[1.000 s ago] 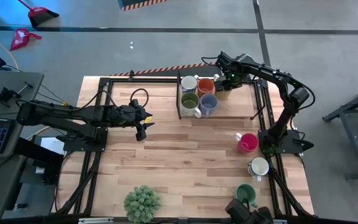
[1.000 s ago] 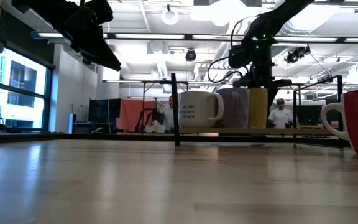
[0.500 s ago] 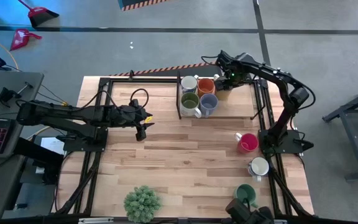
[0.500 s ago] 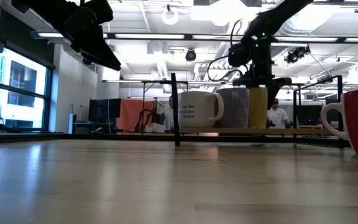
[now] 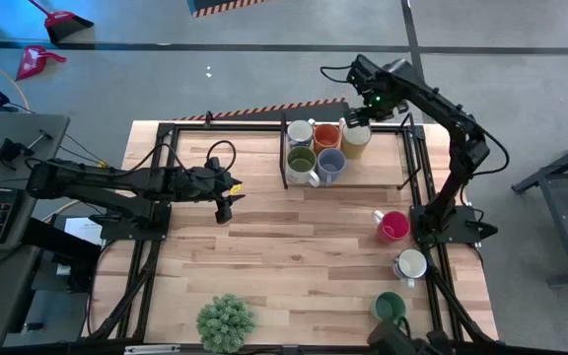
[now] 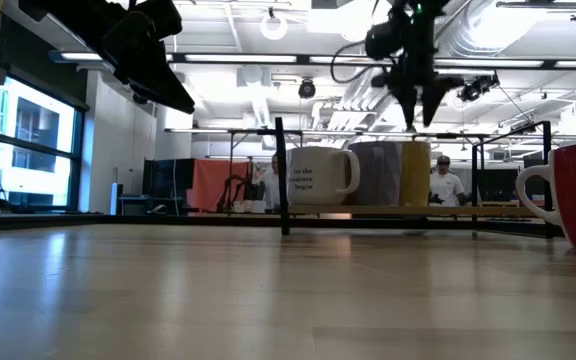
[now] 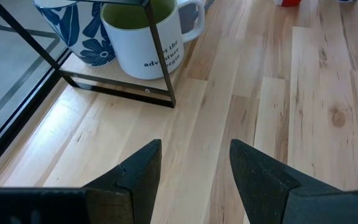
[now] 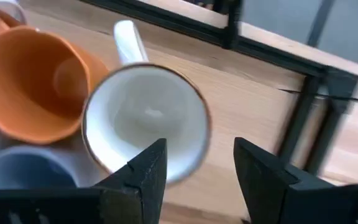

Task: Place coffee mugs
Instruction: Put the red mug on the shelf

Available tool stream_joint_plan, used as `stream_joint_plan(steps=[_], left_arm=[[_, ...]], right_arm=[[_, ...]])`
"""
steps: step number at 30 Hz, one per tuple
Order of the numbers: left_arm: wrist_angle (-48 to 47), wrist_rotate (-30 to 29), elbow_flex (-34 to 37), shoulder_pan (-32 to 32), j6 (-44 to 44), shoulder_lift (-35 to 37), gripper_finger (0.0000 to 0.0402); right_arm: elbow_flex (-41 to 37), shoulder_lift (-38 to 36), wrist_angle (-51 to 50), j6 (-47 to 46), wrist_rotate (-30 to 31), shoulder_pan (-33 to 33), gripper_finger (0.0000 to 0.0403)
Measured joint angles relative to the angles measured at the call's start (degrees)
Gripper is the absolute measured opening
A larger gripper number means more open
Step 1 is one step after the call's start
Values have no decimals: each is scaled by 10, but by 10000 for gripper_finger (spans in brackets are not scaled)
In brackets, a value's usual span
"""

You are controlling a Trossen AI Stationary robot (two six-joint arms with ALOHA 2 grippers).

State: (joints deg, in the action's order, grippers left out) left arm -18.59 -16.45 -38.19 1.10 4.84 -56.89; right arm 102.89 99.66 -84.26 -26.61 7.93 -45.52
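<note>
Where the right gripper (image 5: 359,117) sat low around the cream round ceramic mug (image 5: 355,141) a second ago, it has now lifted clear and hangs above it, dark fingers spread apart and empty; the low view shows the fingertips (image 6: 409,108) well above the mug's rim. That mug stands released on the raised wooden shelf inside the black metal frame (image 5: 284,158), just beside the orange glazed mug (image 5: 326,136). From the right wrist, its white interior and thin brown rim sit directly below the fingers, white handle pointing away (blue-grey mug (image 8: 23,171) at the edge).

Shelf group, otherwise unchanged: white mug (image 5: 300,132), orange mug, olive-green-lined white mug (image 5: 302,164) and blue-grey mug (image 5: 330,164) in a two-by-two block, with the cream mug as a fifth at the end of the back row.

Writing: the olive-lined mug carries dark print, "the", "adventure" and "begin" being legible from the left wrist (image 7: 145,43); the remaining word is partly hidden by a frame bar.

Still on the pale butcher-block table (image 5: 294,247), unshifted: magenta mug (image 5: 392,227), white mug with dark rim (image 5: 410,264), dark green mug (image 5: 390,307), spaced down the right edge.

Left gripper (image 5: 223,197) hovers as before over the table's left half, fingers apart, empty.

Bushy green potted plant (image 5: 226,321) at the near edge.
</note>
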Motion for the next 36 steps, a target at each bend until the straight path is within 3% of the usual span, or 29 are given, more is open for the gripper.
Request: stream_joint_plan(steps=[4, 9, 19, 26, 36], left_arm=[[0, 0, 0, 0, 1, 0, 180], [0, -2, 0, 0, 9, 0, 180], [9, -6, 0, 1, 5, 0, 180], [45, -7, 0, 1, 5, 0, 180], [121, -8, 0, 0, -47, 0, 180]], right_arm=[[62, -6, -58, 9, 27, 9, 163], [52, -57, -53, 41, 15, 32, 163], [-154, -270, -28, 72, 20, 101, 163], [-301, -419, 60, 71, -76, 155, 163], [-423, -496, 103, 76, -152, 172, 163]])
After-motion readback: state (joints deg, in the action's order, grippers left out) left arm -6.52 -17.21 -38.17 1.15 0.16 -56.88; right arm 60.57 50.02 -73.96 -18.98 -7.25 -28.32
